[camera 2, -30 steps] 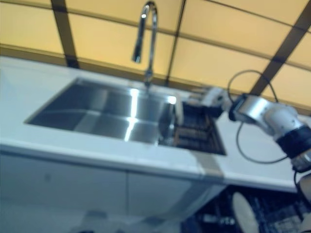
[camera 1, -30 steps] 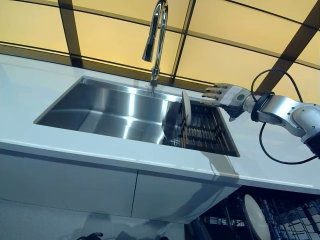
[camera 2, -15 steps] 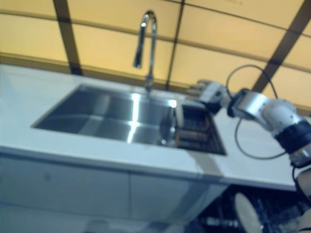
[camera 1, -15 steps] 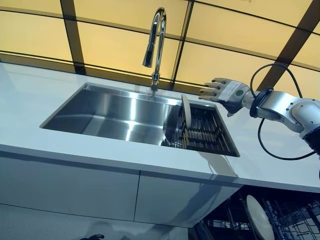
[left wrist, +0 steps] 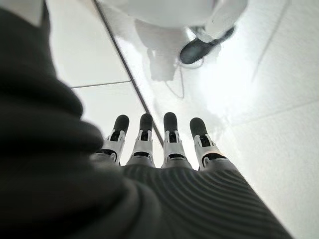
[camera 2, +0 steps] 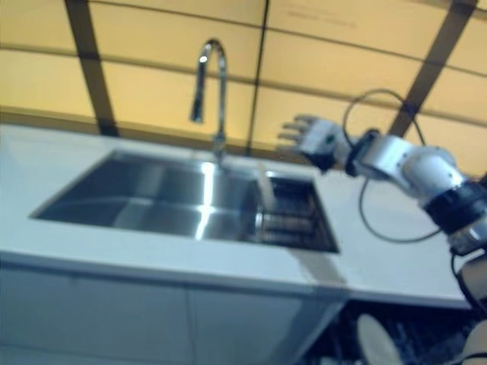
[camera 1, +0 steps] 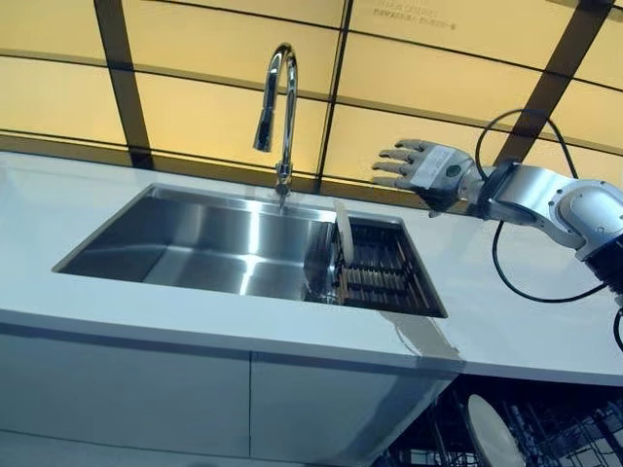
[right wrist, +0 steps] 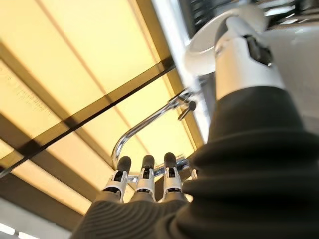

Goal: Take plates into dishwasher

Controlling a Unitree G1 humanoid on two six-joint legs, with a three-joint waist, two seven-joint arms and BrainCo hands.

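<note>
i see the right hand up in the air above the rack end of the sink, fingers straight and spread, holding nothing. one plate stands on edge in the rack, apart from the hand. another plate stands in the dishwasher below the counter. left hand points at the floor, fingers straight, empty. faint print on the wall panel, unreadable.

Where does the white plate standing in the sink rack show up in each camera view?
Left eye view: plate upright at the rack's left end, below the open right hand.
Right eye view: plate, same spot, blurred.
Left wrist view: not in it.
Right wrist view: white plate rim beside the thumb.
Shared landmark: faucet.
</note>
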